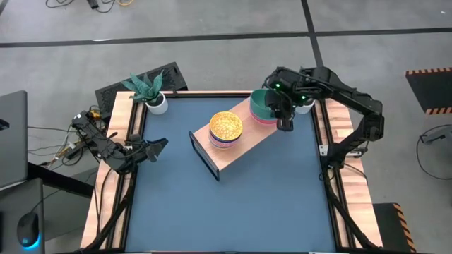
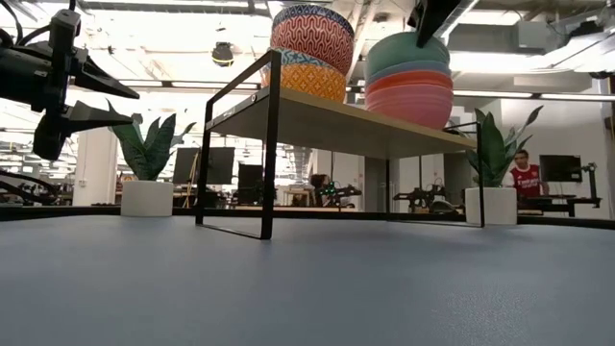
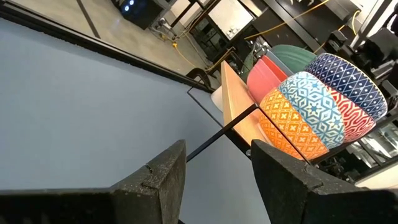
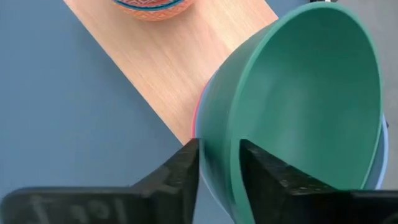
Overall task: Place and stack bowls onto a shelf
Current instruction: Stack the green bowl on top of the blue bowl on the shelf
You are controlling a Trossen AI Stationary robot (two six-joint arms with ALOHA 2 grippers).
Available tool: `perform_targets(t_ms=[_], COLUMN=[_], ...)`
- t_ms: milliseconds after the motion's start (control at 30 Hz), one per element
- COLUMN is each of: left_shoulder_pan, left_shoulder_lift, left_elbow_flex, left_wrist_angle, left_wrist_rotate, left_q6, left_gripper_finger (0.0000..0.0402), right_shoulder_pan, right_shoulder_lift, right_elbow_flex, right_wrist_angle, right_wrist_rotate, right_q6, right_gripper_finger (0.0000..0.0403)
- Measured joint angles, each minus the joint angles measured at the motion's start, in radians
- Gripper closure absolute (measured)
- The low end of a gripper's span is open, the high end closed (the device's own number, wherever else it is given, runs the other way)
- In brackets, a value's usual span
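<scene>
Overhead, the shelf [image 1: 229,144] lies diagonally across the middle of the blue worktop [image 1: 233,204]. A stack of small patterned bowls [image 1: 226,128] sits at frame centre on it, and the teal bowl [image 1: 260,103] nests on the pink bowls [image 1: 265,118] at its upper-right end. The right tool [image 1: 284,124] sits at the teal bowl's rim, right of centre; the left tool [image 1: 157,147] waits at the worktop's left edge, fingers apart, empty.

Low view: both stacks stand on the shelf board, the patterned one at top centre, the teal-on-pink one to its right. A dark finger comes down onto the teal bowl's top at the upper right. White plant pots [image 2: 147,198] stand behind.

Left wrist view: own fingers [image 3: 155,177] part open, nothing between them.

Right wrist view: own fingers [image 4: 180,171] straddle the teal bowl's wall with a narrow gap; whether the pads still press it cannot be told.
</scene>
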Motion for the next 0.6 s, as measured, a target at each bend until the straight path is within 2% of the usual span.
perform_targets(t_ms=[133,233,400,533,600], left_shoulder_pan=[0.000,0.000,0.000,0.000,0.000], left_shoulder_lift=[0.000,0.000,0.000,0.000,0.000], left_elbow_flex=[0.000,0.000,0.000,0.000,0.000], left_wrist_angle=[0.000,0.000,0.000,-0.001,-0.003], left_wrist_rotate=[0.000,-0.001,-0.009,-0.012,-0.024], left_q6=[0.000,-0.003,-0.012,-0.013,-0.013], left_gripper_finger=[0.0236,0.0236,0.0236,0.0236,0.0236], right_shoulder_pan=[0.000,0.007,0.015,0.030,0.046], right_shoulder_lift=[-0.004,-0.009,-0.032,-0.068,-0.070], right_elbow_flex=[0.014,0.072,0.189,0.189,0.169], right_wrist_angle=[0.004,0.004,0.000,0.050,0.071], right_wrist_rotate=[0.001,0.001,0.000,0.006,0.051], right_q6=[0.001,0.027,0.100,0.184,0.220], right_gripper_finger=[0.0216,0.0194,0.0183,0.0183,0.0187])
